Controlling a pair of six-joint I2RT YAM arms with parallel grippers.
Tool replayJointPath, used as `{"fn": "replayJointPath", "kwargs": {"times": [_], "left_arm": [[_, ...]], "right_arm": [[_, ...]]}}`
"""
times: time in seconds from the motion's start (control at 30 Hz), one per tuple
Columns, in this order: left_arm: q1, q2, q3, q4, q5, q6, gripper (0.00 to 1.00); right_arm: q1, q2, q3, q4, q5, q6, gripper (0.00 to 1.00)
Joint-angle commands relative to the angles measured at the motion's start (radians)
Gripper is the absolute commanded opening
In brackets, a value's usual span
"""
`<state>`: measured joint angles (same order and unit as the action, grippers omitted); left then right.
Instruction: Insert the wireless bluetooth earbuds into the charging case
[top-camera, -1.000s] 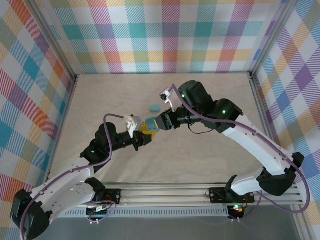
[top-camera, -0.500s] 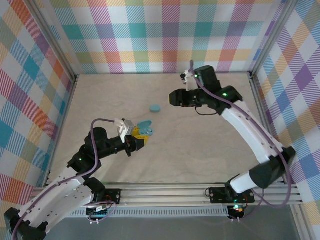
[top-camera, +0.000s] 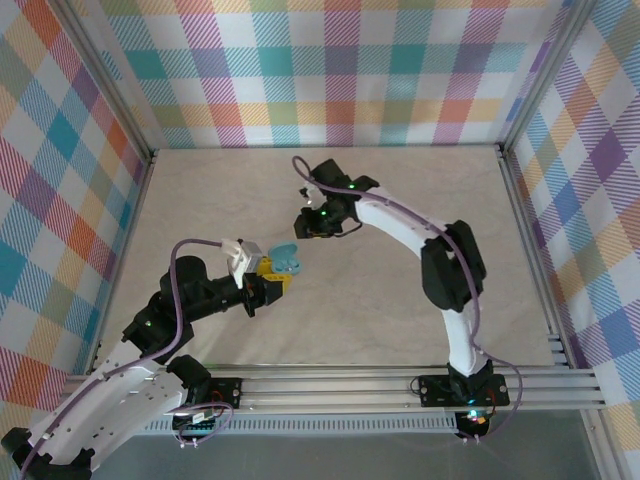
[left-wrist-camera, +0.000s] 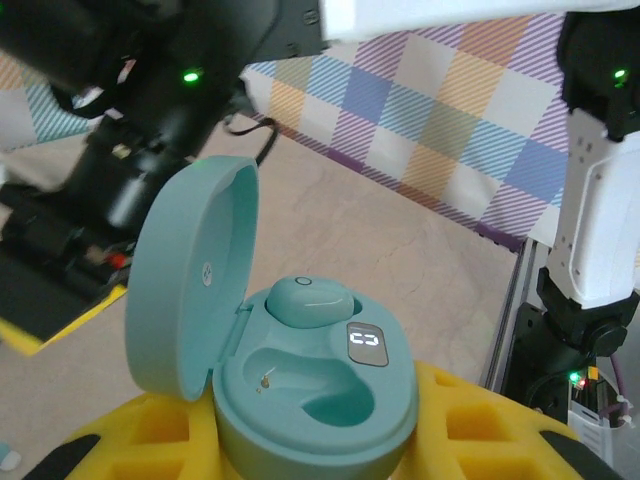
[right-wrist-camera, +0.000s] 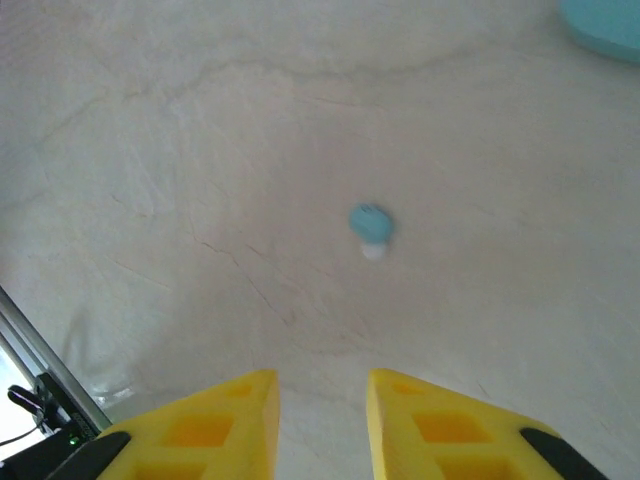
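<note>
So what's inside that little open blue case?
One earbud sits in the far socket of the charging case. The near socket is empty, with a little screen beside it. The case's underside is hidden by the yellow fingers holding it.

Mint-teal charging case, pale blue earbud with white tip mid-frame, pastel plaid walls, beige marbled table, white arms with black joints, purple cables
</note>
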<state>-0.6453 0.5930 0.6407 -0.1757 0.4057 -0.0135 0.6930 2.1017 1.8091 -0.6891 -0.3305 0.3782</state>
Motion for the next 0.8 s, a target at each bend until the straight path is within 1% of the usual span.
{"fn": "replayJointPath", "kwargs": {"times": [0.0, 0.2, 0.47, 0.63, 0.77], "left_arm": [[0.003, -0.015, 0.03, -0.007, -0.004, -0.002, 0.0], [0.004, -0.021, 0.024, -0.004, -0.004, 0.0, 0.0], [0.004, -0.022, 0.01, -0.001, -0.005, -0.004, 0.0], [0.004, -0.031, 0.005, -0.005, -0.01, -0.004, 0.0], [0.004, -0.038, 0.001, -0.007, -0.015, -0.003, 0.0]], "right_arm": [[0.026, 0.085, 0.11, -0.002, -0.057, -0.071, 0.3], [0.052, 0.228, 0.252, -0.038, -0.022, -0.139, 0.36], [0.083, 0.381, 0.419, -0.137, 0.026, -0.235, 0.4], [0.095, 0.412, 0.438, -0.165, 0.061, -0.261, 0.41], [0.109, 0.417, 0.431, -0.199, 0.122, -0.3, 0.42]]}}
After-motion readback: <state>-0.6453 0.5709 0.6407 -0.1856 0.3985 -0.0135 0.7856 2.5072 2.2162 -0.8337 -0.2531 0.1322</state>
